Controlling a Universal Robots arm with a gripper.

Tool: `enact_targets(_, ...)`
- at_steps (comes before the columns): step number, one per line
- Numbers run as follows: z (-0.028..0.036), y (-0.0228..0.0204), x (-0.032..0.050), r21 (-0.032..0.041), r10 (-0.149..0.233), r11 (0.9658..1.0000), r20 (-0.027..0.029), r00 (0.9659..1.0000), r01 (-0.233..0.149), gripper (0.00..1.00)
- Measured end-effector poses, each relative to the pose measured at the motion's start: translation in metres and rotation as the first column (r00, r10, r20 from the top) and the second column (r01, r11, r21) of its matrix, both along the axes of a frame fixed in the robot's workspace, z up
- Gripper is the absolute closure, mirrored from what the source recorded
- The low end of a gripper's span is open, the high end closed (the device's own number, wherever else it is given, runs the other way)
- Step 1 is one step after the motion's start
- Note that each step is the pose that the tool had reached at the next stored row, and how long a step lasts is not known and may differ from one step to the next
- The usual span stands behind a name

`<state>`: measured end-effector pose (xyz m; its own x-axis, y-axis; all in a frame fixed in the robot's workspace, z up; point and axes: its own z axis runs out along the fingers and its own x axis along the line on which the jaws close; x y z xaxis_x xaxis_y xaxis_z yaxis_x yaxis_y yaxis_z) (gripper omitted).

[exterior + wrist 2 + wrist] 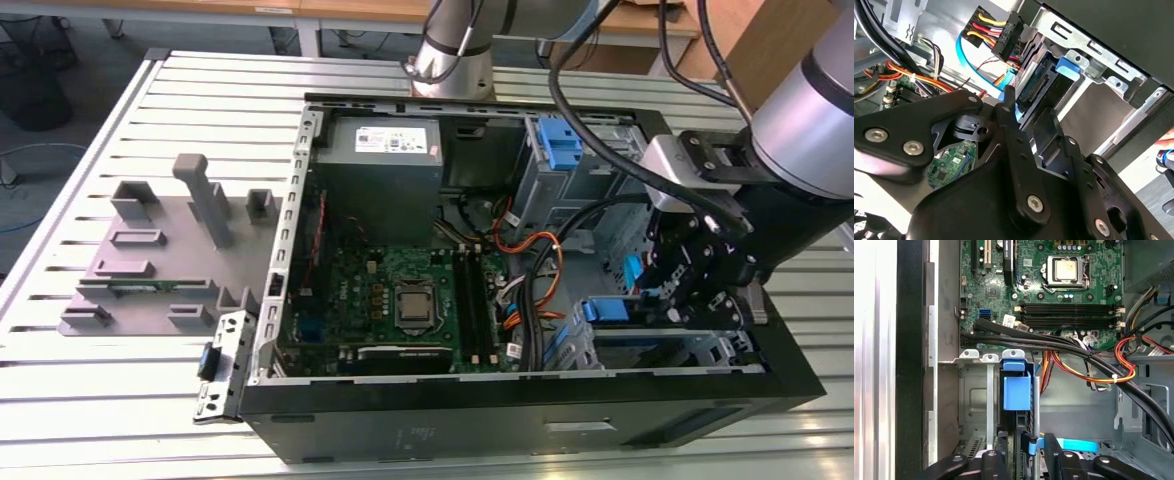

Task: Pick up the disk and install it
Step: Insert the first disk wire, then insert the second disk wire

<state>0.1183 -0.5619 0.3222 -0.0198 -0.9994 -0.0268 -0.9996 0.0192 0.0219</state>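
Here, low at the right of the exterior view, the black two-finger gripper (694, 290) hangs inside the open black desktop tower case (534, 425), over the grey metal drive cage (654, 345).

The disk, a flat grey hard drive on blue plastic carrier rails (1016, 390), stands on edge in the cage slot at lower centre of the first wrist view, blue tab uppermost. Fingers (1001, 440) sit either side of its lower end, seemingly clamped on it; actual contact is hidden.

Risks, as judged:
- A thick black cable bundle (1054, 342) crosses just above the slot; it could snag the arm.
- A tilted drive could jam on the cage walls.
- A loose black power plug with yellow and red wires (1001, 32) hangs near the bay.

Counts: one disk, one gripper, one green motherboard (400, 300), one grey power supply box (380, 150).
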Motion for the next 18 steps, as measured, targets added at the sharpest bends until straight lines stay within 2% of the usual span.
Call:
enact_targets(1,0.0018,0.0,0.0,0.0017,0.0,1.0,0.0001,1.0,0.0,0.59)
enact_targets(5,0.0202,0.0,0.0,-0.0006,0.0,1.0,-0.0001,1.0,0.0,0.59)
enact_targets(7,0.0258,0.0,0.0,-0.0011,0.0,1.0,-0.0001,1.0,0.0,0.59)
enact_targets(18,0.029,0.0,0.0,-0.0008,0.0,1.0,-0.0001,1.0,0.0,0.59)
